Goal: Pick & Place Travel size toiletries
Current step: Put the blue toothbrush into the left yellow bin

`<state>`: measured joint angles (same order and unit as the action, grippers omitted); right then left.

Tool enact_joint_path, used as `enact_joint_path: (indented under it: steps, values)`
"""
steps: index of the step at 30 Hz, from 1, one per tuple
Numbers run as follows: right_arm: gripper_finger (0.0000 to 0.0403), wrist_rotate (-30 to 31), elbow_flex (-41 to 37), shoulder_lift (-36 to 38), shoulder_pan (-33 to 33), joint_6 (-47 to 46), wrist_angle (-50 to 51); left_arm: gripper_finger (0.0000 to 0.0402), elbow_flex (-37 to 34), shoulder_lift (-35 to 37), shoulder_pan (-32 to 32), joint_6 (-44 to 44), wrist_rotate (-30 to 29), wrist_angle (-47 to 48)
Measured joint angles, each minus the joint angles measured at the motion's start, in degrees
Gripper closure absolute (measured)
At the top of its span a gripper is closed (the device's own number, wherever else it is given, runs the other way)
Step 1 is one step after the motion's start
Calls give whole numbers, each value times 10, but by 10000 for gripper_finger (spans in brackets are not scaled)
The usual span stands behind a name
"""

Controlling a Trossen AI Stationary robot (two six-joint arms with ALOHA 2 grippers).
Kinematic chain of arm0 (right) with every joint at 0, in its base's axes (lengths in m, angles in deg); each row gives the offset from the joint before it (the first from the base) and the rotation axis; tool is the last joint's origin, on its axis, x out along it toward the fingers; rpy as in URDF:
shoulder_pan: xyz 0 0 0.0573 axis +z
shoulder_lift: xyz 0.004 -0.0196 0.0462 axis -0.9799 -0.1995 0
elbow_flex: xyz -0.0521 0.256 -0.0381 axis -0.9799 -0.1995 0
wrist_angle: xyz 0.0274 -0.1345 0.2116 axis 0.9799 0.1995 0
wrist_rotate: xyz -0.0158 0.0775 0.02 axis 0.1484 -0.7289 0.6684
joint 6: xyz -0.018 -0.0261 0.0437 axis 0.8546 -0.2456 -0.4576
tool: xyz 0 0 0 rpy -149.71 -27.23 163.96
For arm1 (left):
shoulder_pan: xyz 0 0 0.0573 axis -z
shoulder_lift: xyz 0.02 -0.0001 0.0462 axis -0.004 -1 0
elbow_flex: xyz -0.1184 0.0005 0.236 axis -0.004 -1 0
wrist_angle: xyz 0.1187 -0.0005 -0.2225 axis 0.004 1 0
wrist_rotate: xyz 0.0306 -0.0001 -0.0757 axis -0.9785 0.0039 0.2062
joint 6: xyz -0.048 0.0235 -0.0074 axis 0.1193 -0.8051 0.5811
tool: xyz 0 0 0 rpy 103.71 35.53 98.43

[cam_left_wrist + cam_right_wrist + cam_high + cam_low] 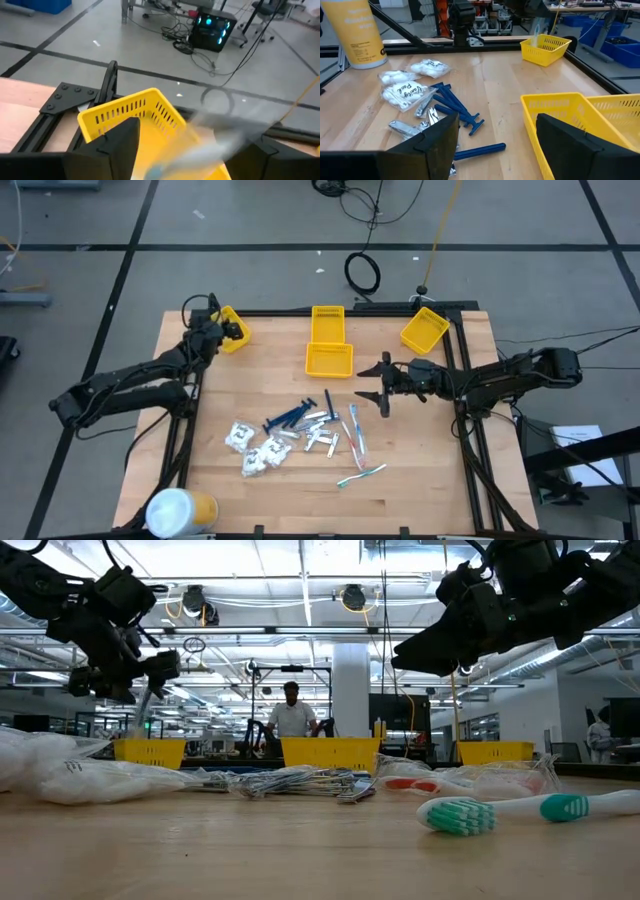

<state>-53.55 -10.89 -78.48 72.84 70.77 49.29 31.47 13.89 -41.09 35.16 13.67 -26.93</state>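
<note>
The travel size toiletries lie in a heap mid-table: dark blue razors [292,416], silvery tubes [318,435], white packets [255,448] and toothbrushes [356,436]. My left gripper [226,329] hangs open over the far-left yellow bin [125,112]. Between its fingers shows a blurred pale strip with a bluish end [210,145], above the bin. My right gripper [385,385] stands open, level and above the table, just right of the middle bins. It faces the heap with nothing between its fingers [497,135]. My left gripper: the pale strip [220,137] slants across the gap between the open fingers, over the bin. It is smeared, and I cannot tell whether either finger touches it.
Two yellow bins [328,325] [330,360] stand at the far middle and another [424,330] at the far right corner. A large white-and-yellow cylinder [180,510] stands at the near left corner. A black frame [470,430] runs along the table's edges. A person [292,715] stands far behind.
</note>
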Motion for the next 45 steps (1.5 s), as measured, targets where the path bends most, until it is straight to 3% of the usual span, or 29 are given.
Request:
enact_joint_path:
  steps: [14, 22, 31, 39, 45]
  values:
    - [151, 0, 0, 0, 0, -1, 9, 121, 0, 0, -39, 75, 5, -18]
    - [151, 0, 0, 0, 0, -1, 11, 121, 0, 0, -85, 72, 5, -6]
    - [151, 0, 0, 0, 0, -1, 11, 121, 0, 0, -87, 32, 12, 69]
    - [151, 0, 0, 0, 0, -1, 11, 121, 0, 0, -69, -14, 122, 48]
    - [151, 0, 0, 0, 2, -1, 26, 121, 0, 0, -8, -99, 281, -56]
